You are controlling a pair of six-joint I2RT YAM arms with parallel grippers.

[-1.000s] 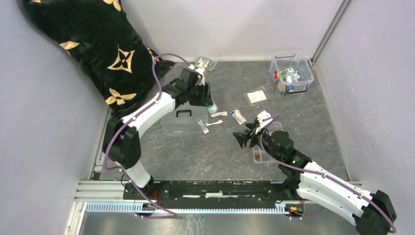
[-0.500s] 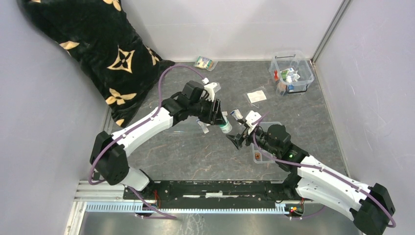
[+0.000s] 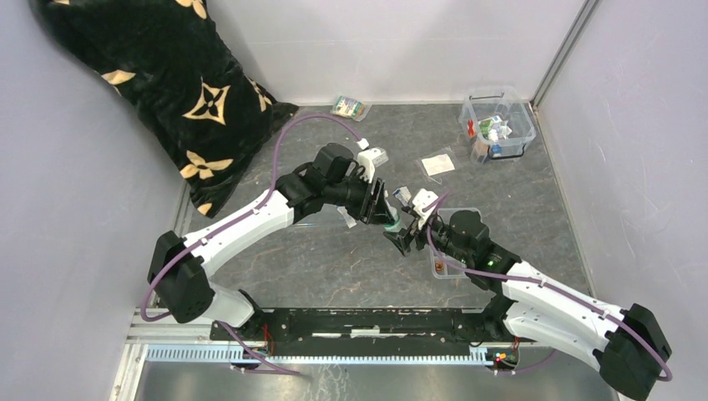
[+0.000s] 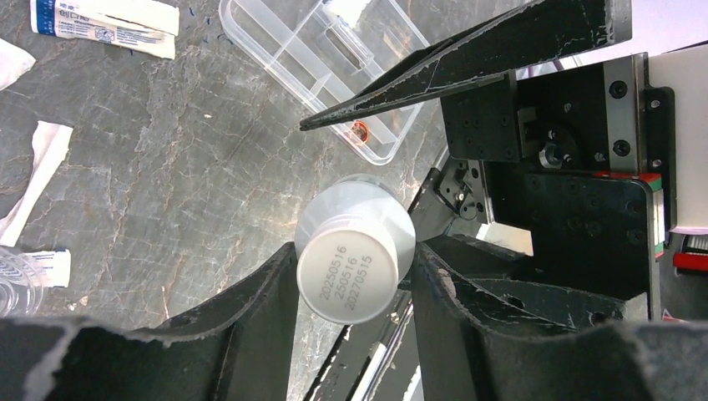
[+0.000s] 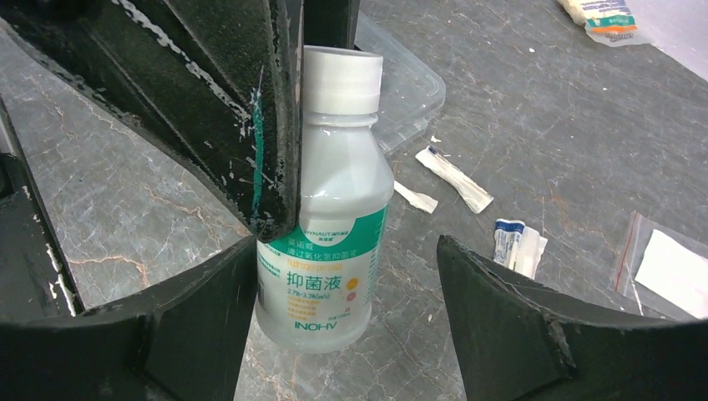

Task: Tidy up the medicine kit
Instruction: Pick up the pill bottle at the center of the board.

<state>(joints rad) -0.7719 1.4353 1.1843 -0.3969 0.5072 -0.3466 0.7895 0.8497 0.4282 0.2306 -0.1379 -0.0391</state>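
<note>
Top external tells the story here: a second back the left arm was over by the black patterned cushion (image 3: 159,79) with the bottle (image 5: 327,209). Since then it's brought that bottle across to the right gripper, while the right arm has barely moved but spread its fingers wider. So this looks like a handover about to happen, which makes sense, since the medicine kit (image 3: 526,125) sits in the far right corner, well apart from here and on the right arm's side. The left gripper (image 4: 355,255) is clamped on the bottle's upper part just under the white cap, holding it off the table. The right gripper (image 5: 346,251) is wide open with a finger either side of the label end and has hold of nothing. Whether one finger already touches the plastic, I can't tell. My guess is the right has to close low on the label before the left lets go, and there's not much bottle free between the two sets of fingers. As for clutter, the divided tray (image 4: 275,42) lies right under the right arm with something small and brownish in one slot. The kit's clear lid (image 5: 405,83) lies just behind the bottle, and loose sachets (image 5: 455,180) are scattered around. The kit already holds a few things, so fitting the bottle in could be tight.
</note>
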